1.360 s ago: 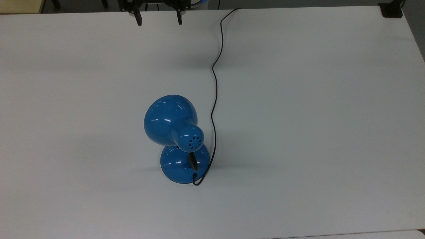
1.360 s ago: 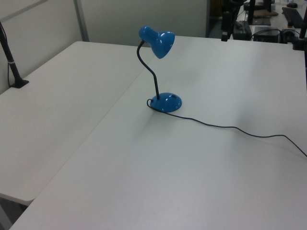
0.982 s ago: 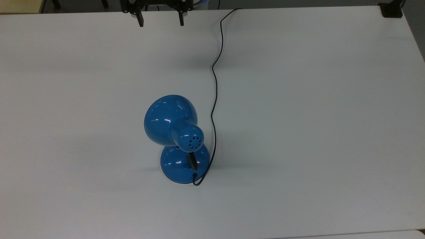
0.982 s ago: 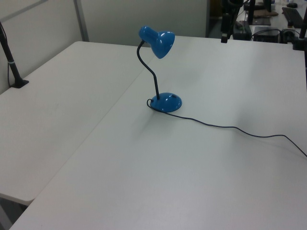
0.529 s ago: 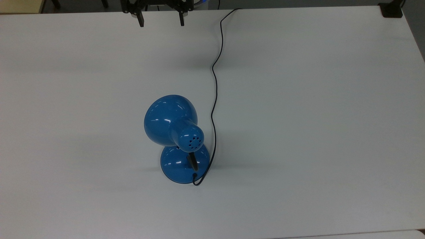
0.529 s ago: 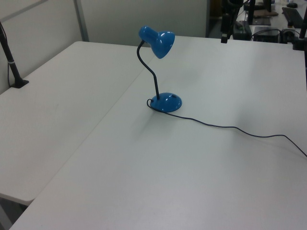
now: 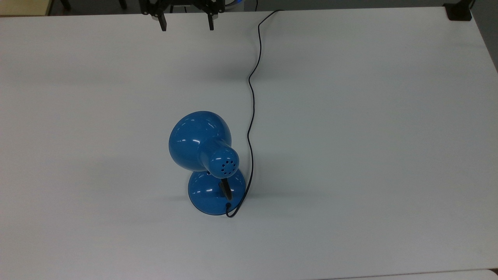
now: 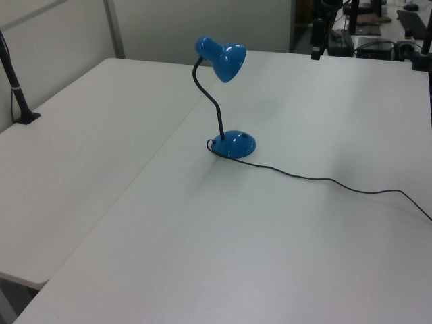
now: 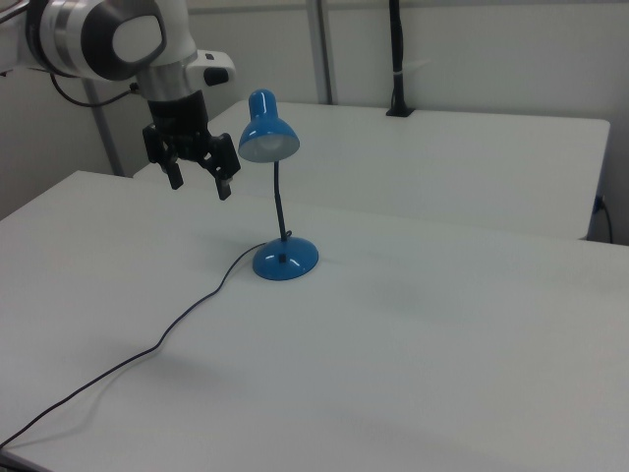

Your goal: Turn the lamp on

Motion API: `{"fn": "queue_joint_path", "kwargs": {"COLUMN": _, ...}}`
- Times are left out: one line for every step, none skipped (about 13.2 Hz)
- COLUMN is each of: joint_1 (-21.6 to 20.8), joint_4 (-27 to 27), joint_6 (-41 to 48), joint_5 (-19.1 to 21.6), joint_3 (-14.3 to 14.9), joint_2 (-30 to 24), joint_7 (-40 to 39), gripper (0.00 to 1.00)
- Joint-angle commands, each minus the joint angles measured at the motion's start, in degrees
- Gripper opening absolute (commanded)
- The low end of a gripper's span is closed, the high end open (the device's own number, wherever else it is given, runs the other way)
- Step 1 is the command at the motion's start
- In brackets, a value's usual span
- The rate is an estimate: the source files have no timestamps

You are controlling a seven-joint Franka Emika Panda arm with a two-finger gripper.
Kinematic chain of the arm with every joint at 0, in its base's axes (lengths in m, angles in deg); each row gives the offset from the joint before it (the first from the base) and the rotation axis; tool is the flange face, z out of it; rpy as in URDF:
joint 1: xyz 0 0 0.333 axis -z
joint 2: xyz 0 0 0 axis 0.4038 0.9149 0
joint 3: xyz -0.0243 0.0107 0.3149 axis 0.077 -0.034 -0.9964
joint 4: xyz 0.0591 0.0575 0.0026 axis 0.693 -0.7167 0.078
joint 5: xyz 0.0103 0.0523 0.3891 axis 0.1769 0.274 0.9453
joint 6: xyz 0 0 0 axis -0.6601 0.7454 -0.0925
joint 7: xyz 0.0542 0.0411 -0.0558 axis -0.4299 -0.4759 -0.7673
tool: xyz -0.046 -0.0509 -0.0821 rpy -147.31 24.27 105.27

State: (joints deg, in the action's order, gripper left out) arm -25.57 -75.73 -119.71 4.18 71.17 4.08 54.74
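Lamp: blue, upright mid-table, cord trailing to the top view's upper edge. Gripper: fingers spread open, empty, above that edge.

The top view looks straight down; left and right views look obliquely from opposite table ends, sharing the lamp.

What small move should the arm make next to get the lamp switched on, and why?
Probably travel toward the lamp's round base, coming down as it goes. The gripper hangs open in the air, well apart from the lamp, near the table edge at the top view's top, touching nothing. The shade gives no glow. A small dark spot on the base may be the switch, though I cannot tell.
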Motion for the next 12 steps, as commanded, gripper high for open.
{"fn": "queue_joint_path", "kwargs": {"joint_1": -0.17, "joint_4": 0.53, "joint_6": 0.95, "joint_5": -1.1, "joint_3": 0.36, "joint_2": -0.31, "joint_7": -0.6, "gripper": 1.0}}
{"fn": "queue_joint_path", "kwargs": {"joint_1": -0.17, "joint_4": 0.27, "joint_6": 0.95, "joint_5": -1.01, "joint_3": 0.36, "joint_2": -0.22, "joint_7": -5.74, "gripper": 1.0}}
{"fn": "queue_joint_path", "kwargs": {"joint_1": 0.0, "joint_4": 0.18, "joint_6": 1.13, "joint_5": -1.01, "joint_3": 0.44, "joint_2": -0.13, "joint_7": -12.49, "gripper": 1.0}}
{"fn": "queue_joint_path", "kwargs": {"joint_1": 0.79, "joint_4": 0.09, "joint_6": 1.22, "joint_5": -1.01, "joint_3": 0.71, "joint_2": -0.13, "joint_7": -22.91, "gripper": 1.0}}
{"fn": "queue_joint_path", "kwargs": {"joint_1": 1.32, "joint_4": 0.09, "joint_6": 1.31, "joint_5": -1.1, "joint_3": 0.8, "joint_2": -0.13, "joint_7": -27.63, "gripper": 1.0}}
{"fn": "queue_joint_path", "kwargs": {"joint_1": 1.84, "joint_4": 0.01, "joint_6": 1.31, "joint_5": -1.1, "joint_3": 0.8, "joint_2": 0.39, "joint_7": -30.46, "gripper": 1.0}}
{"fn": "queue_joint_path", "kwargs": {"joint_1": 2.11, "joint_4": 0.01, "joint_6": 0.7, "joint_5": -1.1, "joint_3": 0.8, "joint_2": 1.44, "joint_7": -30.4, "gripper": 1.0}}
{"fn": "queue_joint_path", "kwargs": {"joint_1": 2.46, "joint_4": -0.08, "joint_6": -0.61, "joint_5": -1.1, "joint_3": 0.8, "joint_2": 2.93, "joint_7": -30.23, "gripper": 1.0}}
{"fn": "queue_joint_path", "kwargs": {"joint_1": 2.55, "joint_4": -0.08, "joint_6": -2.02, "joint_5": -1.01, "joint_3": 0.8, "joint_2": 3.99, "joint_7": -30.14, "gripper": 1.0}}
{"fn": "queue_joint_path", "kwargs": {"joint_1": 2.55, "joint_4": -1.65, "joint_6": -5.25, "joint_5": -1.01, "joint_3": 0.8, "joint_2": 5.31, "joint_7": -30.14, "gripper": 0.91}}
{"fn": "queue_joint_path", "kwargs": {"joint_1": 2.55, "joint_4": -2.62, "joint_6": -8.42, "joint_5": -0.93, "joint_3": 0.8, "joint_2": 6.1, "joint_7": -29.7, "gripper": 0.82}}
{"fn": "queue_joint_path", "kwargs": {"joint_1": 2.55, "joint_4": -4.02, "joint_6": -12.45, "joint_5": -0.66, "joint_3": 0.8, "joint_2": 7.41, "joint_7": -27.44, "gripper": 0.7}}
